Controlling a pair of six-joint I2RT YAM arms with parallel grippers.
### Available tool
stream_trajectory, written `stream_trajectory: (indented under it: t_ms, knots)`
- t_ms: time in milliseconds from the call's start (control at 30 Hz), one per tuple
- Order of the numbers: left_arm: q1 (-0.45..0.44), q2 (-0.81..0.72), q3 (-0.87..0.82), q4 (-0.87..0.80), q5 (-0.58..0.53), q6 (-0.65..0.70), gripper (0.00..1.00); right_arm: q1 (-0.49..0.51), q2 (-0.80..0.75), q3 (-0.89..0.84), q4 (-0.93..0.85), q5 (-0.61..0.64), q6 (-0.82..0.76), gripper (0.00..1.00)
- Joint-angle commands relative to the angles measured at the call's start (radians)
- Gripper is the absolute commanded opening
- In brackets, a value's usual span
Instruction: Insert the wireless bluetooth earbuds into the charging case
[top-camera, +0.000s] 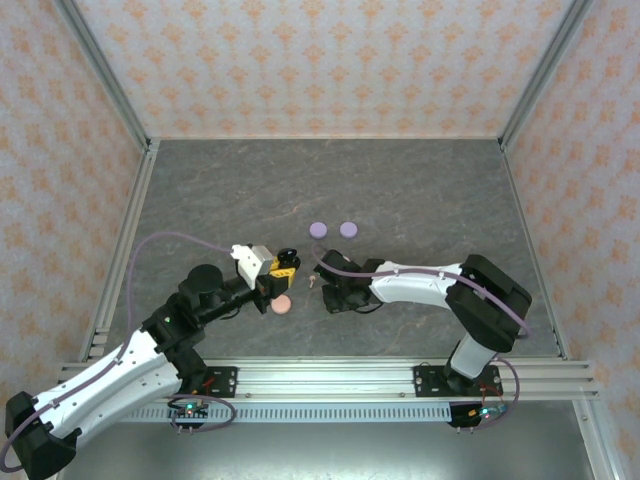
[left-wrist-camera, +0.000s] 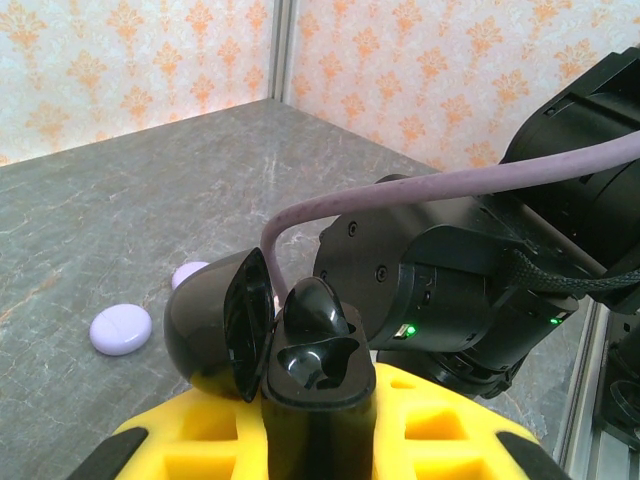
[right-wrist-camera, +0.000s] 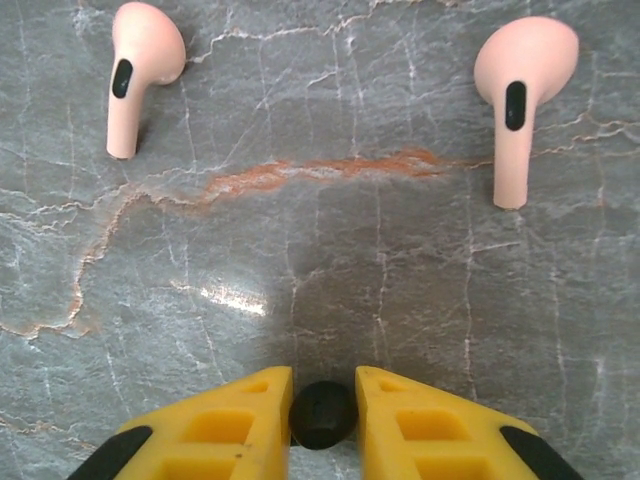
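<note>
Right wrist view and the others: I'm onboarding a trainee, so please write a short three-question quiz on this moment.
1. True or false: nothing grips the black earbud.
2. How many pale pink earbuds lie ahead of the right gripper? A one, B two, C four.
3. Fill in: the left gripper holds a black charging case whose lid is ____.
Key: 1 false, the right gripper's jaws pinch it. 2 B. 3 open.

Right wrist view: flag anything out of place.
The left pink earbud and right pink earbud lie loose on the table, outside any case. The right hand is shut on a black earbud. Nothing looks damaged.
</note>
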Motion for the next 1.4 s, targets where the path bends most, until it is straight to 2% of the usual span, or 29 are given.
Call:
stream_trajectory:
  t_ms: [0,233,400,600,767,967,1367]
  knots:
    - [-0.004,0.001,0.01,0.028,-0.014,-0.004,0.0,0.006,-0.049,-0.009,0.008,0.022,-0.023,0.22]
    - [-0.005,0.039,0.012,0.074,0.026,-0.023,0.0,0.006,-0.25,-0.008,-0.031,0.11,-0.116,0.22]
    - [-0.005,0.111,0.03,0.122,0.086,-0.034,0.0,0.006,-0.426,0.039,-0.097,0.168,-0.254,0.22]
    - [-0.006,0.202,0.066,0.148,0.156,-0.033,0.0,0.007,-0.57,0.106,-0.139,0.202,-0.438,0.22]
    - [-0.006,0.271,0.087,0.176,0.203,-0.038,0.0,0.014,-0.591,0.152,-0.143,0.176,-0.563,0.22]
    - [-0.012,0.336,0.121,0.191,0.238,-0.037,0.0,0.078,-0.544,0.201,-0.138,0.2,-0.691,0.22]
    - [-0.018,0.38,0.139,0.21,0.256,-0.033,0.0,0.097,-0.495,0.22,-0.114,0.229,-0.756,0.22]
